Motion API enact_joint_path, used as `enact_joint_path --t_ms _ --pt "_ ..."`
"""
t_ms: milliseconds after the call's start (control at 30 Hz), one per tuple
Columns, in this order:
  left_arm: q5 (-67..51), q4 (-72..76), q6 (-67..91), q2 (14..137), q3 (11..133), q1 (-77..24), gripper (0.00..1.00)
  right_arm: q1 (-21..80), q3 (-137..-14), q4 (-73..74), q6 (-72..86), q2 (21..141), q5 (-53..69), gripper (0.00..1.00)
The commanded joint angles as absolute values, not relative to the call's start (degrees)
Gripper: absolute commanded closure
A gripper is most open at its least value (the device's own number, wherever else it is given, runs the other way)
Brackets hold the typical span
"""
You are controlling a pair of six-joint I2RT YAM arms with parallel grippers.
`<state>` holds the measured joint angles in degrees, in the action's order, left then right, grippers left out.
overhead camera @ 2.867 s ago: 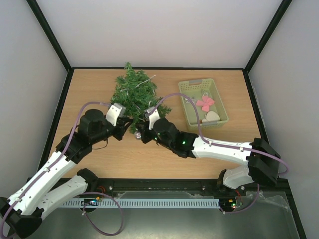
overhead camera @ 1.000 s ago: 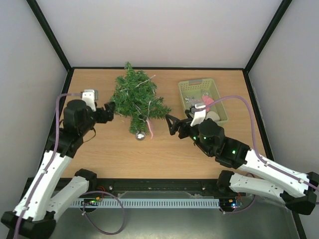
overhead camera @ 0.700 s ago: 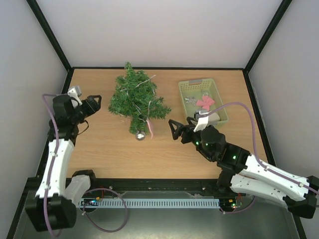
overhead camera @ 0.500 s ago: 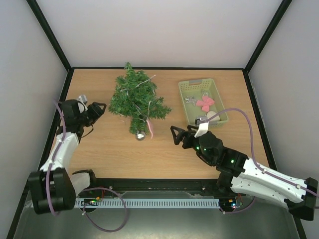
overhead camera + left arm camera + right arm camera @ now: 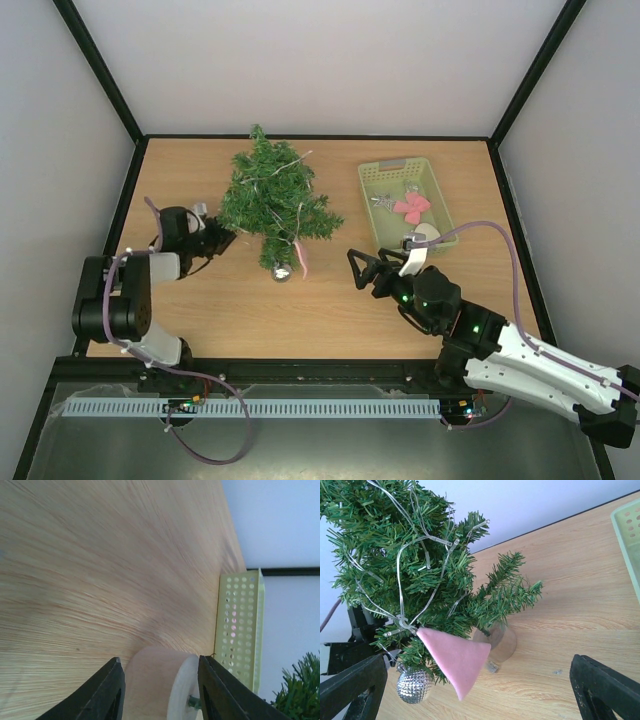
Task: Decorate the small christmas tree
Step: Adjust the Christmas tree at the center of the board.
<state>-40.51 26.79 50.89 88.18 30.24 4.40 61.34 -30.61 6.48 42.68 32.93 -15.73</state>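
**A:** From above, where is the small christmas tree (image 5: 270,200)?

**B:** It is on the far left-centre of the surface (image 5: 250,310), left of the pale green basket (image 5: 385,166) and well apart from it. A silver ball (image 5: 281,273) and a pink ornament (image 5: 301,260) show at its near side. A pink bow (image 5: 412,207) lies inside the basket.

**A:** And the arms?

**B:** The left gripper (image 5: 222,240) sits low at the tree's left side, just beside the lowest branches. The right gripper (image 5: 360,268) is near the tree's right side, between it and the basket's near corner. Its jaws are spread wide with nothing in them.

**A:** What does the left wrist view show?

**B:** Its two dark fingers (image 5: 107,690) stand a middling gap apart. The tree's pale round foot (image 5: 160,685) is framed between them. Beyond it are the basket's perforated wall and a tuft of green needles at the lower right edge.

**A:** And the right wrist view?

**B:** Its own fingers sit in the bottom corners, far apart and empty. The tree fills the upper left, with a silvery wire (image 5: 400,580) strung through the branches. The pink ornament hangs from the wire beside the foot, and the silver ball is lower and to its left. Nothing grips the foot. A corner of the basket shows at the right edge.
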Motion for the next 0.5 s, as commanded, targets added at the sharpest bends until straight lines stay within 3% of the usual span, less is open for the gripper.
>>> enact_joint_path --t_ms 0,467 --pt "-42.9 34.2 53.3 91.0 30.3 1.8 0.59 61.1 -31.7 4.4 42.7 33.1 -16.4 0.02" --pt "-41.2 38.3 57.1 93.7 26.3 -4.6 0.65 61.2 -33.8 6.8 39.7 34.5 -15.8 0.02"
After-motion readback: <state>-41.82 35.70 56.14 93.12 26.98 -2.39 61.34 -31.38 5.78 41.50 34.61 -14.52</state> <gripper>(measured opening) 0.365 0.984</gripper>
